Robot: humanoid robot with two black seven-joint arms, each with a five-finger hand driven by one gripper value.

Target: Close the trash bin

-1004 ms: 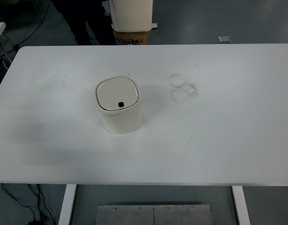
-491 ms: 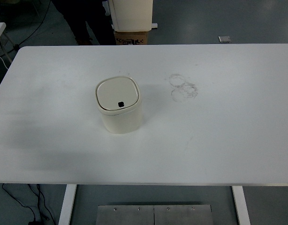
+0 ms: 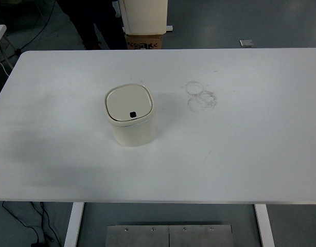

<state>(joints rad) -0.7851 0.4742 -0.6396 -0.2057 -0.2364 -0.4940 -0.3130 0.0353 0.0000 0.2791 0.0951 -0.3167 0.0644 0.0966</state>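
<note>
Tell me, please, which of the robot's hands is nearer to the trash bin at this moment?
Neither can be judged: no hand or arm is in view. The trash bin stands alone left of centre on the white table, its lid already down flat.

White table (smudged), grey floor

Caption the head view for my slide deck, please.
Cream trash bin, lid down, alone on the white table; no robot hands visible.
</note>
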